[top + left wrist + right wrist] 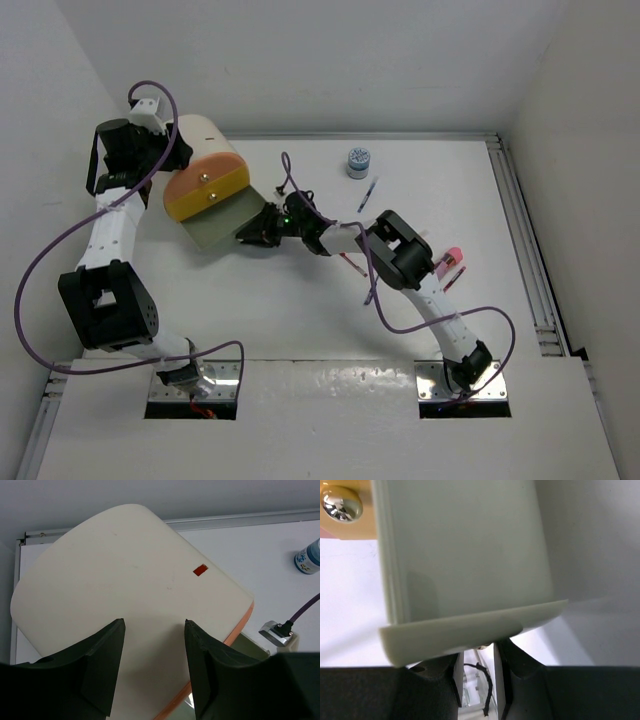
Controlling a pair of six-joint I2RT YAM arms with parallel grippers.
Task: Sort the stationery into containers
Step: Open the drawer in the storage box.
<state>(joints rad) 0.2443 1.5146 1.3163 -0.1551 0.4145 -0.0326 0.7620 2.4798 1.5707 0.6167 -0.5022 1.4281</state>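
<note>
My left jaws stand about half apart at the top of the drawer cabinet, and its cream wall fills the gap between them. I cannot tell whether they grip it. The cabinet stands at the far left of the surface (300,320). Its yellow drawer front (205,195) faces my bases, and a pale grey-green drawer (215,228) juts out below it. My right jaws are nearly closed at the front of that open drawer. Further right, the blue-and-white tub (358,160) stands upright near the far edge, with a blue pen (368,194) just beside it. A red pen (351,263) lies by my right arm, and a second red pen (455,277) lies beyond it.
</note>
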